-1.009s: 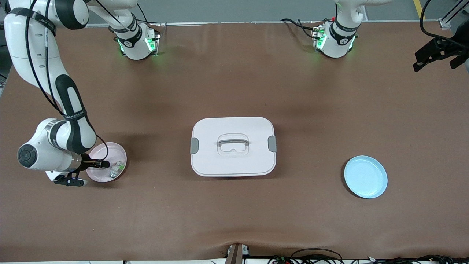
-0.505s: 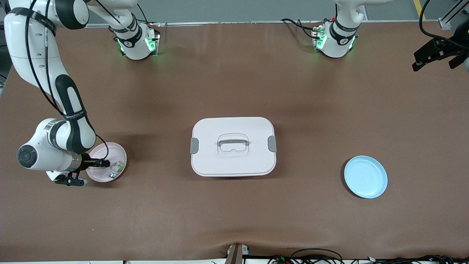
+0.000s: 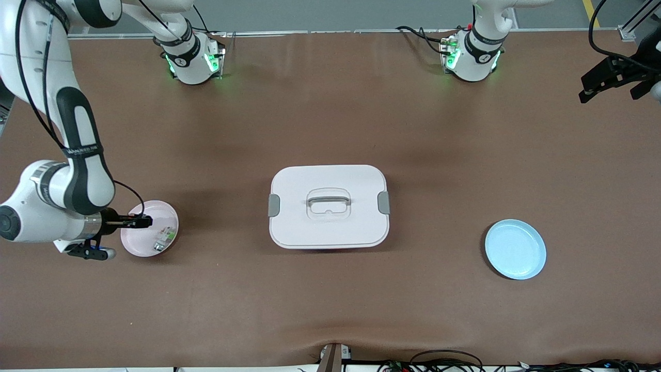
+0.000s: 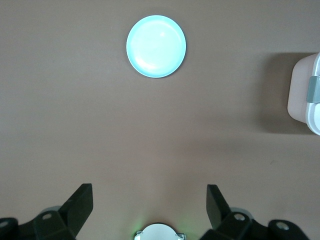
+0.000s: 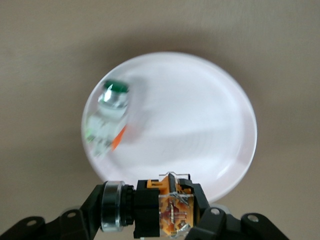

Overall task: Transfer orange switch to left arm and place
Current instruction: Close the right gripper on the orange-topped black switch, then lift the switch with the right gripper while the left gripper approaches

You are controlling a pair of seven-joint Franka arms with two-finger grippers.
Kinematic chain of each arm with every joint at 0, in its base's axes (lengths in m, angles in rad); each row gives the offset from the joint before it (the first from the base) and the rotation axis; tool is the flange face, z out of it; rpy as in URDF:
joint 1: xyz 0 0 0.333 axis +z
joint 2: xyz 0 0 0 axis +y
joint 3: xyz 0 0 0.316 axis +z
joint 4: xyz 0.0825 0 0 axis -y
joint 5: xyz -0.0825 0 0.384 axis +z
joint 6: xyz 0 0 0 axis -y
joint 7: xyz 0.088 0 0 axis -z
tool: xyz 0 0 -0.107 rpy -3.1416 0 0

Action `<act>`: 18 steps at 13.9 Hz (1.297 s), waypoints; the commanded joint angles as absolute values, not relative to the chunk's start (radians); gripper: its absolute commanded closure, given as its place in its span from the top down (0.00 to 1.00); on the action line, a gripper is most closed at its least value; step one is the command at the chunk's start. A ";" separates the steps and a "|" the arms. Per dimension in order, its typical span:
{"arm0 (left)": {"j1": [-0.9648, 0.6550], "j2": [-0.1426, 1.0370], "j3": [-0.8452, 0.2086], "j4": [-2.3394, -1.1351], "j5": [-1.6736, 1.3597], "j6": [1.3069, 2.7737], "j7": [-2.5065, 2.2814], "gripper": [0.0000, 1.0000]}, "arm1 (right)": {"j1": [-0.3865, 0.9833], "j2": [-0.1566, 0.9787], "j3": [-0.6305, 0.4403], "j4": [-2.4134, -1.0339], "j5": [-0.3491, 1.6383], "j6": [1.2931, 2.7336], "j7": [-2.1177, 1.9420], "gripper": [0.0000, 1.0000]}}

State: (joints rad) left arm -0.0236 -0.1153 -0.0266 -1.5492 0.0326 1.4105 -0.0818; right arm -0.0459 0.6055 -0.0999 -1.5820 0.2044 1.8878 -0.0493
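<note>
The right claw (image 3: pixel 144 222) grips the orange switch (image 5: pixel 160 207) above the pink plate (image 3: pixel 135 249), while handover past the box (image 3: pixel 329 206) remains, the left claw (image 4: pixel 150 205) waiting apart.

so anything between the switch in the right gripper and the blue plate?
Yes. The box sits mid-table, right between the pink plate and the blue plate. The right gripper holds the orange switch over the pink plate. The left gripper waits, open, high above the table.

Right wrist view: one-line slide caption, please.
Right gripper holds the orange switch above the pink plate, where the green-and-white part remains.
</note>
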 commanded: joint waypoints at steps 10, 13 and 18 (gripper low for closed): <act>-0.014 -0.132 -0.026 -1.551 -0.011 1.410 -0.055 1.00 | 0.103 0.465 -0.078 -1.552 0.517 1.638 0.478 0.27; -0.015 -0.118 -0.025 -1.548 -0.161 1.428 -0.061 1.00 | 0.144 0.450 -0.080 -1.549 0.584 1.638 0.572 0.27; -0.046 -0.106 -0.121 -1.548 -0.170 1.442 -0.098 1.00 | 0.244 0.448 -0.080 -1.491 0.738 1.651 0.825 0.27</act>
